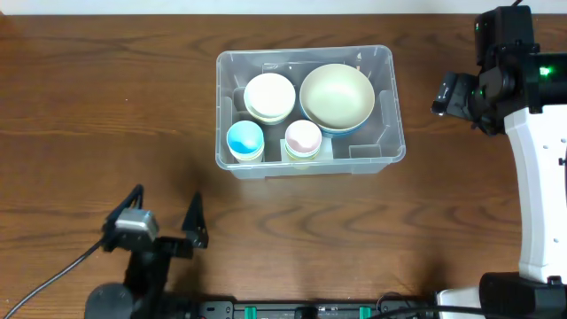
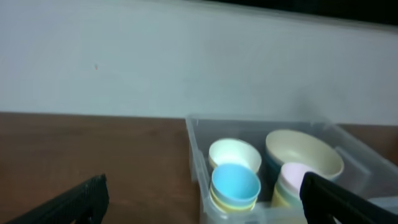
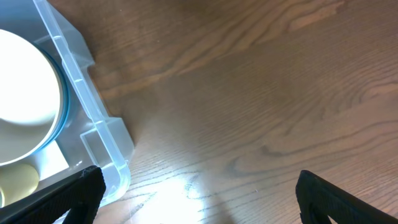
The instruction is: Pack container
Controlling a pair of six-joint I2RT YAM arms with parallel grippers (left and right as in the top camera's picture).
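Observation:
The container (image 1: pixel 391 106), a clear plastic bin, stands in the middle of the wooden table. Inside it are a large cream bowl (image 1: pixel 336 96), a stack of white bowls (image 1: pixel 269 96), a blue cup (image 1: pixel 245 140) and a pink cup (image 1: pixel 303 137). My left gripper (image 1: pixel 166 213) is open near the table's front edge, left of and nearer than the bin, holding nothing. In the left wrist view the bin (image 2: pixel 194 149) lies ahead between the open fingers (image 2: pixel 81 199). My right gripper (image 1: pixel 447 96) hangs open just right of the bin, over bare wood, with the bin's corner (image 3: pixel 81 74) at its left.
The right arm's white body (image 1: pixel 540 177) runs along the table's right edge. The left arm's base and cable (image 1: pixel 53 275) sit at the front left. Bare wood surrounds the bin on all sides.

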